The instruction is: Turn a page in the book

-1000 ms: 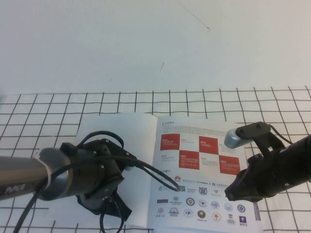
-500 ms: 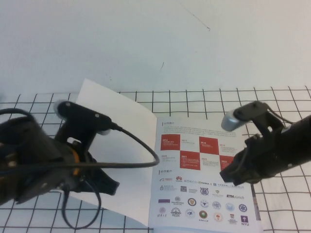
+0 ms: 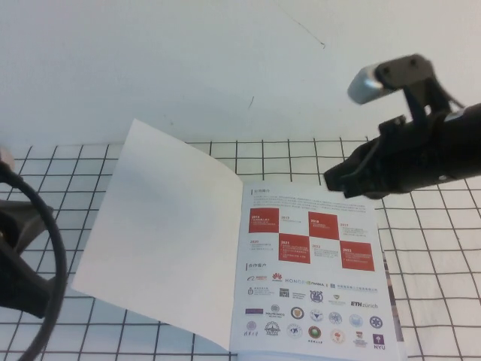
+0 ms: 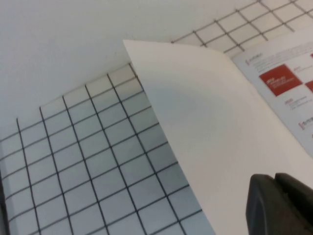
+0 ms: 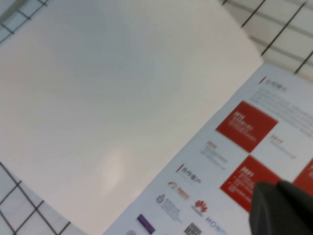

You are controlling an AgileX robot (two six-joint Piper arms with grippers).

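Observation:
The book [image 3: 312, 271] lies open on the grid mat, its inner page with red squares and logos facing up. The page [image 3: 161, 233] is turned over to the left with its plain white back up. Its free edge stands lifted off the mat and nothing holds it. My left gripper [image 4: 275, 178] is shut and empty, high above and to the left of the white page. In the high view both arms show, the left at the left edge and the right at the upper right. My right gripper [image 3: 336, 183] is shut and empty, hovering above the book's far right corner; in the right wrist view [image 5: 279, 186] it is over the red squares.
The black-lined grid mat [image 3: 436, 248] covers the near half of the white table [image 3: 188, 60]. A black cable [image 3: 54, 248] loops from the left arm at the left edge. The table's far half is bare white with a few small marks.
My left arm has pulled back to the left, off the page. The white page has risen from flat to lifted. My right gripper has risen and moved toward the far side.

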